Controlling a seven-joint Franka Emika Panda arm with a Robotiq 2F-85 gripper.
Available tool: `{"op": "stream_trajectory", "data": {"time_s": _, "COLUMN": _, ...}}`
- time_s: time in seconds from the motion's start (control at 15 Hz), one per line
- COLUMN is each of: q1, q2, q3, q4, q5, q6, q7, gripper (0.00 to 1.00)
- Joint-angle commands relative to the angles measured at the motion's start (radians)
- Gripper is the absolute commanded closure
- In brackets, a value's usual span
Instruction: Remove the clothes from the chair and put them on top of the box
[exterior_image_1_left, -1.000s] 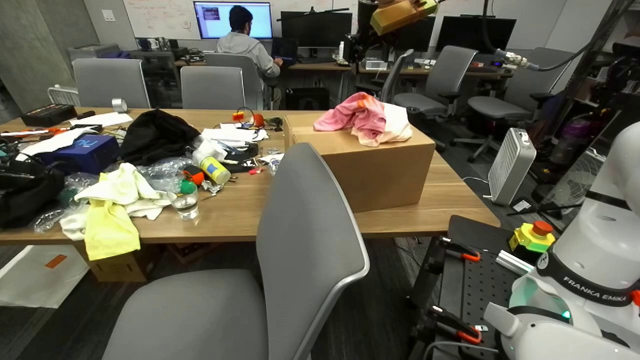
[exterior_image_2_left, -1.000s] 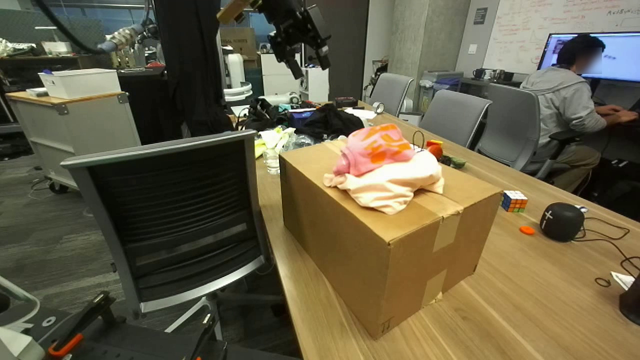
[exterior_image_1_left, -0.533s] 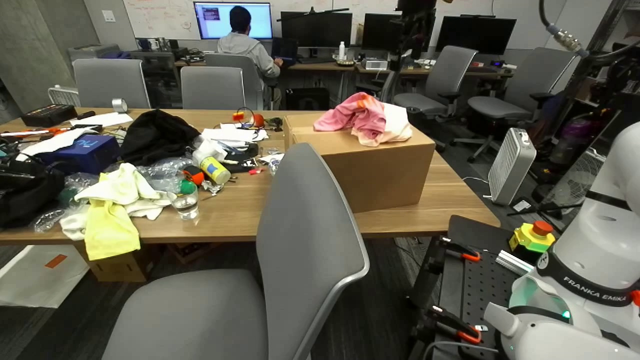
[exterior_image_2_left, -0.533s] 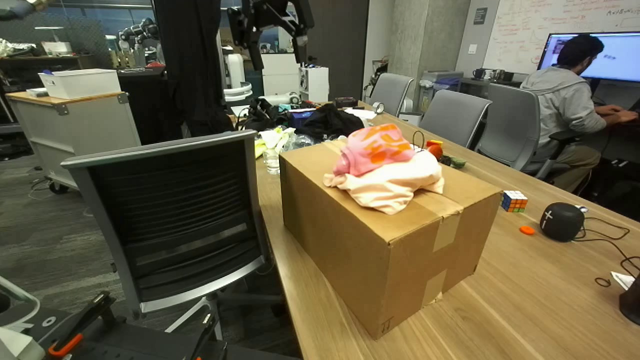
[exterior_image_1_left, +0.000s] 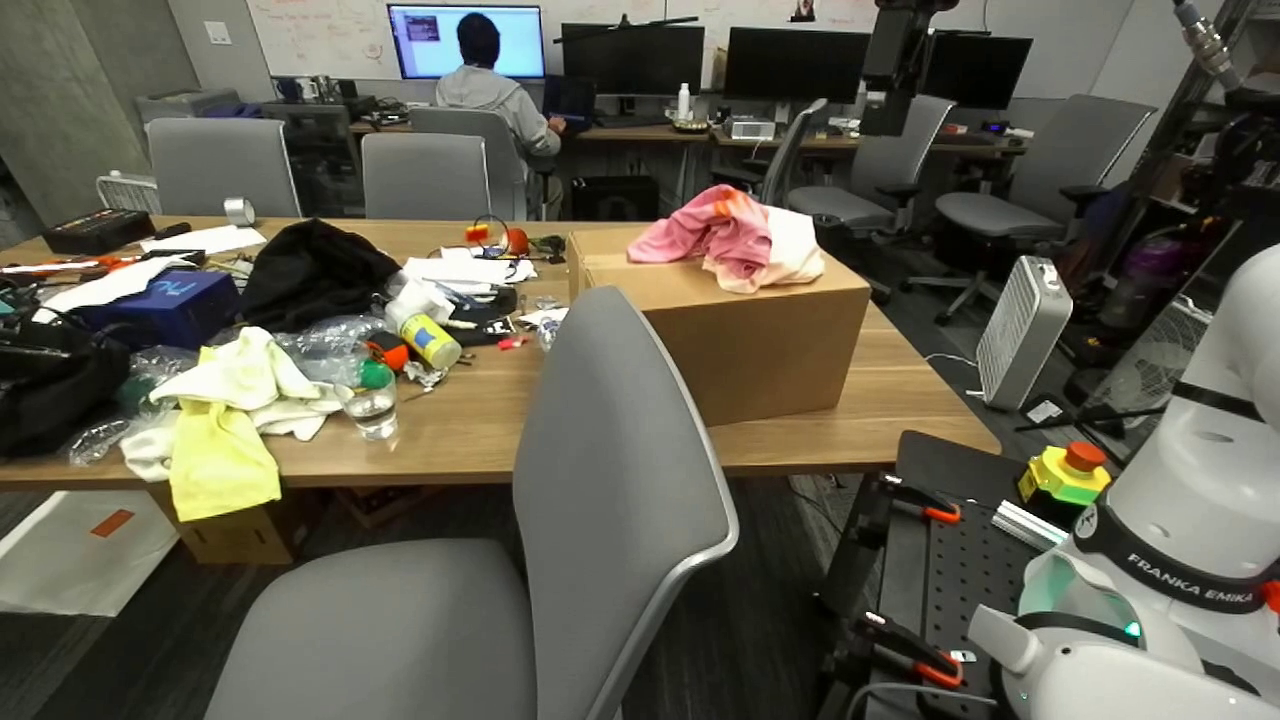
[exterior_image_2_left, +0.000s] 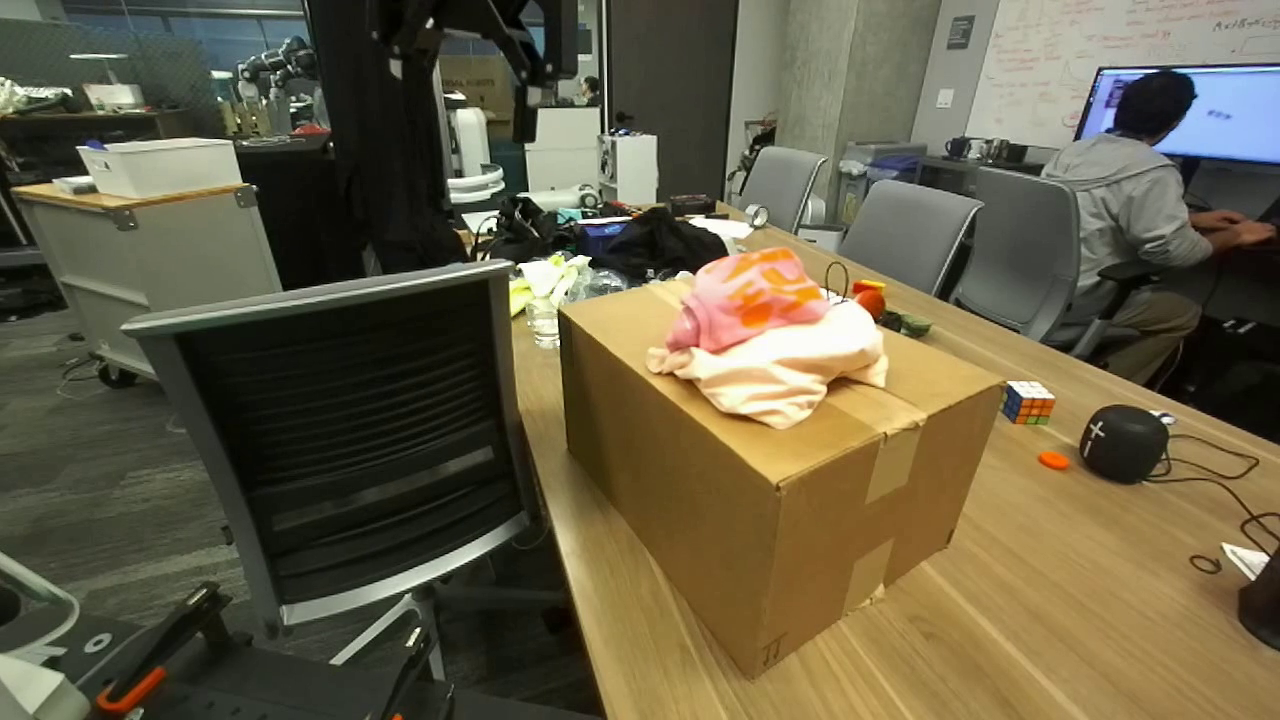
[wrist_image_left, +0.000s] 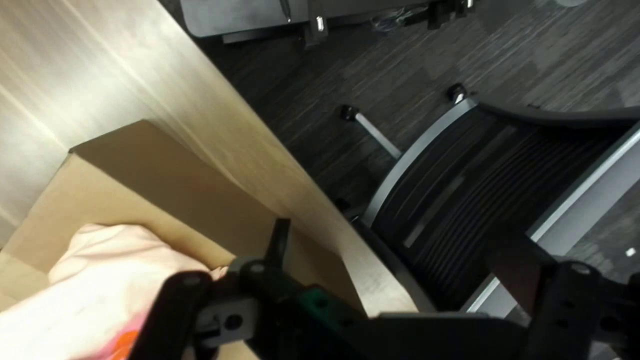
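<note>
A pink and orange cloth (exterior_image_2_left: 757, 300) lies crumpled over a pale peach cloth (exterior_image_2_left: 790, 375) on top of the cardboard box (exterior_image_2_left: 680, 480). The same pink cloth (exterior_image_1_left: 700, 235), peach cloth (exterior_image_1_left: 795, 245) and box (exterior_image_1_left: 770, 360) show in an exterior view. The grey chair (exterior_image_1_left: 620, 450) stands beside the table, its visible seat and backrest bare. My gripper (exterior_image_1_left: 885, 115) is high up, apart from the clothes. In the wrist view my gripper (wrist_image_left: 400, 250) has its fingers spread with nothing between them, above the box's side and the chair back (wrist_image_left: 475, 200). The peach cloth (wrist_image_left: 115, 270) lies left of the fingers.
The wooden table (exterior_image_2_left: 1080, 570) carries a Rubik's cube (exterior_image_2_left: 1028, 402), a black speaker (exterior_image_2_left: 1125, 443) and a glass (exterior_image_1_left: 372, 410). Yellow and white cloths (exterior_image_1_left: 225, 450) and a black cloth (exterior_image_1_left: 315, 275) lie in clutter. A person (exterior_image_1_left: 485, 85) sits behind.
My gripper has swung sideways and turned in both exterior views. The yellow-orange piece on the arm has left the picture. The clothes, box and chair have not moved.
</note>
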Motion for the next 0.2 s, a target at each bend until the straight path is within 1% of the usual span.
{"op": "stream_trajectory", "data": {"time_s": 0.0, "q1": -0.013, "q2": 0.003, "q3": 0.003, "q4": 0.001, "q5": 0.016, "q6": -0.015, "q7": -0.018, "gripper": 0.00}}
{"op": "stream_trajectory", "data": {"time_s": 0.13, "q1": -0.013, "q2": 0.004, "q3": -0.001, "q4": -0.002, "q5": 0.026, "q6": -0.022, "q7": -0.028, "gripper": 0.00}}
